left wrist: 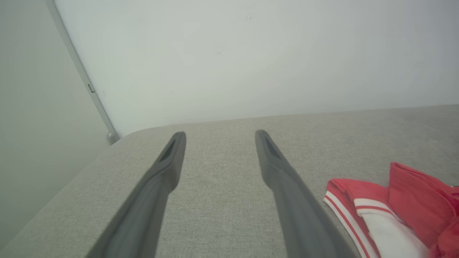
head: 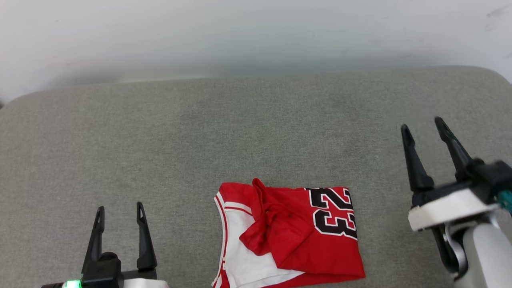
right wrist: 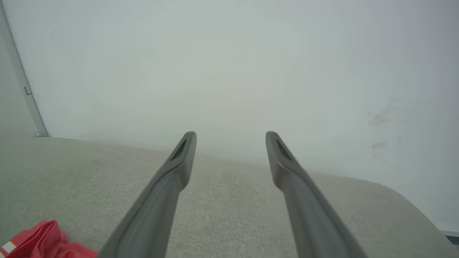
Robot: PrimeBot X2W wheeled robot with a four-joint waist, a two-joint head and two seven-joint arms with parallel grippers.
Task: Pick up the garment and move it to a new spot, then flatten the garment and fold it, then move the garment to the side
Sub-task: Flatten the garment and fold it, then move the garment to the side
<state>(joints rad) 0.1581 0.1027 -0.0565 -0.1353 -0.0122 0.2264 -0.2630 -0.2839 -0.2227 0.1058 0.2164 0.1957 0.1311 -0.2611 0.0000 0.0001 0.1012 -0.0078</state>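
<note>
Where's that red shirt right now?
The garment lies roughly folded on the grey surface, at the bottom middle of the head view, between the left gripper and right gripper, touching neither.

Table (head: 256, 132) fabric lies open from 9 through 12 to 3 o'clock: free passage there. Obstacle: garment (head: 296, 236), a low folded heap at 6 o'clock. Wall (head: 256, 36) closes off reach beyond the 12 o'clock edge.

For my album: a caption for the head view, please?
Roughly folded red jersey lies on a grey cushion between the open left claw and open right claw.
</note>
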